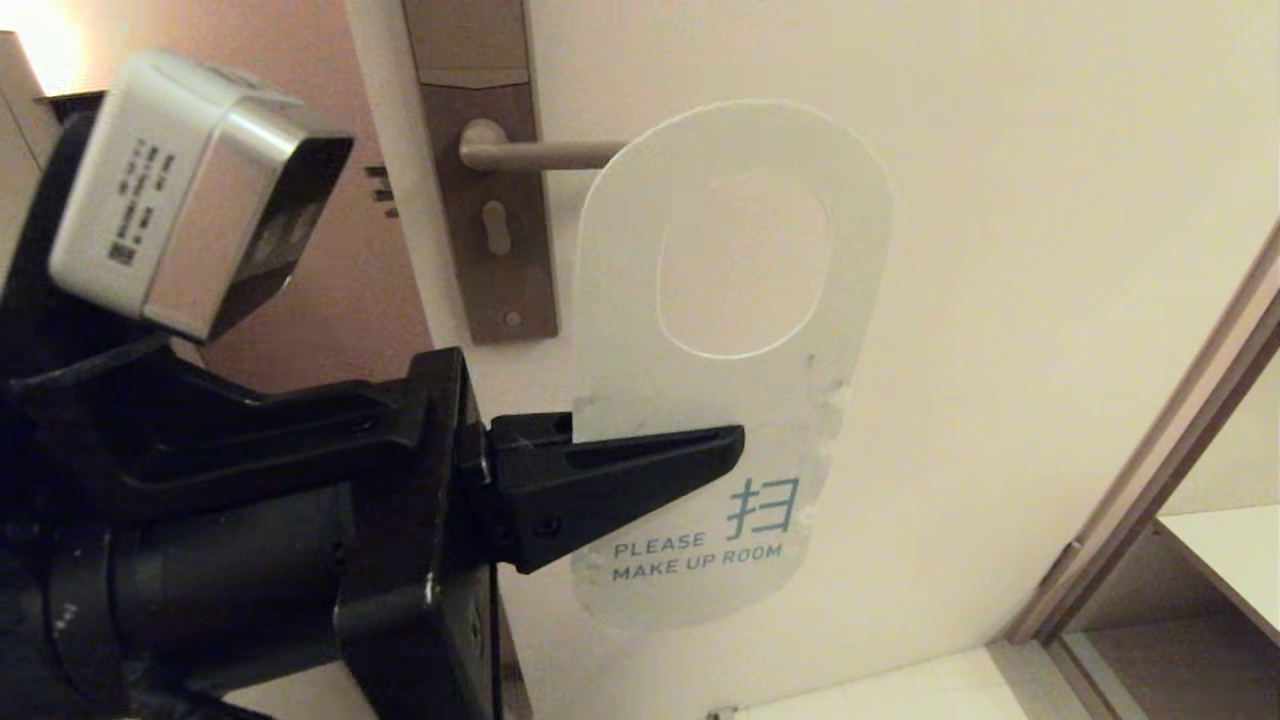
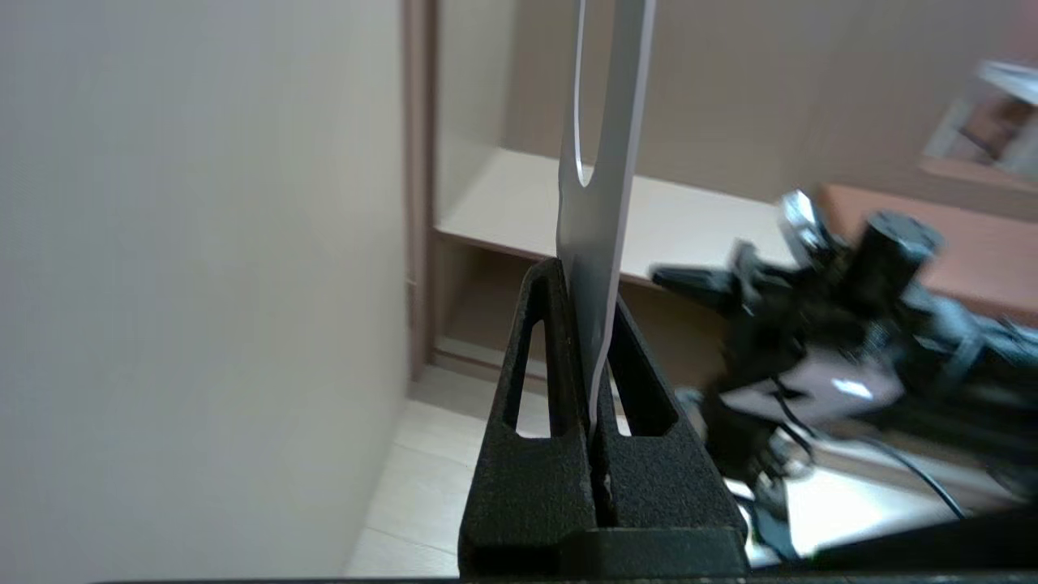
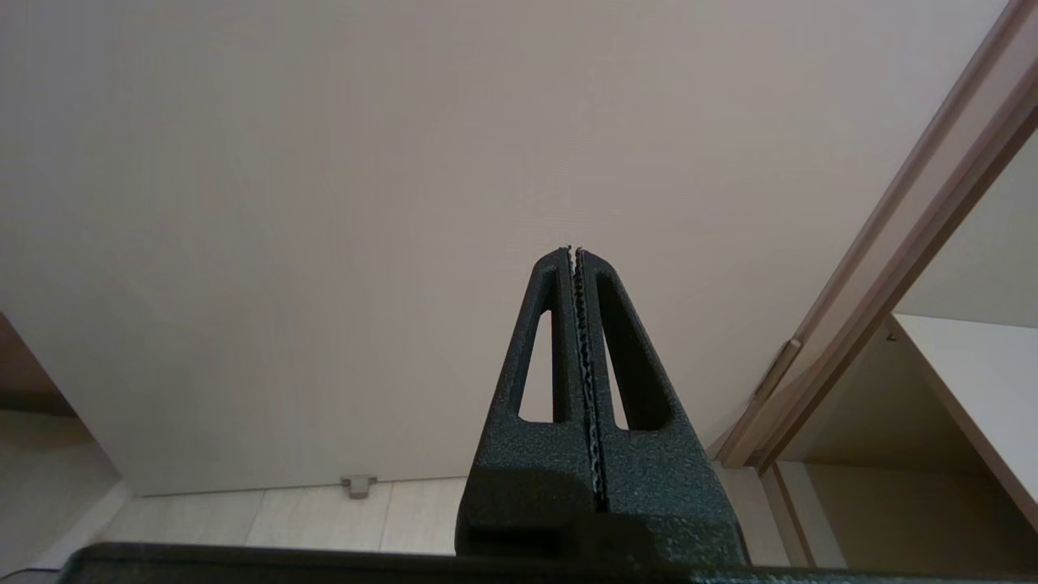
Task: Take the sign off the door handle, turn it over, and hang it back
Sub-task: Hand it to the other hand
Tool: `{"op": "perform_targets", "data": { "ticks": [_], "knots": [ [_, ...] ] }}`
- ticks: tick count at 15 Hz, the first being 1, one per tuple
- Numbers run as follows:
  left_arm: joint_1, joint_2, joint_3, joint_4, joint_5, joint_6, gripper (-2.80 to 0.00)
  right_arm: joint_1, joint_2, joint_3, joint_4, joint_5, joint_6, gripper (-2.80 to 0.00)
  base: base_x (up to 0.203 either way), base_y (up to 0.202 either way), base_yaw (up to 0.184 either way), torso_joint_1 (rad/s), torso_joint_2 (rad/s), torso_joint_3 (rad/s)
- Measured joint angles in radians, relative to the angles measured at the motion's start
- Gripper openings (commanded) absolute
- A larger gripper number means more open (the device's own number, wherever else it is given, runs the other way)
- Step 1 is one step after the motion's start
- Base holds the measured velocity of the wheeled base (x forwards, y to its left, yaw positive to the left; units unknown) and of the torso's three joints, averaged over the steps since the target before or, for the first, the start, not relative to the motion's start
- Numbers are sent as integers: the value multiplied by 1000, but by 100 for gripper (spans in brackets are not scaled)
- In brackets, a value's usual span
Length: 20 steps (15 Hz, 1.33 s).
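Note:
The sign point(image 1: 720, 400) shows its white "PLEASE MAKE UP ROOM" side and stands upright against the door. Its upper left edge covers the tip of the door handle point(image 1: 545, 153). Only door surface shows through the oval hole. My left gripper point(image 1: 725, 440) reaches in from the left and is shut on the sign's lower left edge, just above the lettering. In the left wrist view the sign point(image 2: 604, 162) is edge-on, pinched between the fingers of the left gripper point(image 2: 585, 284). My right gripper point(image 3: 574, 251) is shut on nothing, low down and pointing at the door.
The brown lock plate point(image 1: 490, 230) carries the handle near the door's edge. The door frame point(image 1: 1150, 500) and a pale shelf point(image 1: 1230, 550) lie to the right. A small door stop point(image 3: 358, 485) sits at the floor. My right arm point(image 2: 811, 324) is blurred behind the sign.

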Motion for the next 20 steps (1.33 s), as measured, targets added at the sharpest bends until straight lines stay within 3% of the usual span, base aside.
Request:
{"op": "perform_targets", "data": {
  "ticks": [3,6,11,14,20],
  "knots": [
    [43,1,24,-17,-122,-10,-280,0,0,0,0,0,1,-280,0,0,0,0,0,0],
    [50,30,26,-36,-139,-13,-280,0,0,0,0,0,0,-280,0,0,0,0,0,0],
    [52,114,56,-183,-174,-16,-280,0,0,0,0,0,-3,-280,0,0,0,0,0,0],
    [78,140,62,-186,-193,-17,-280,0,0,0,0,0,-12,-280,0,0,0,0,0,0],
    [188,173,62,-217,-381,-16,-280,0,0,-7,13,1,-20,-280,0,0,0,0,0,0]
  ]
}}
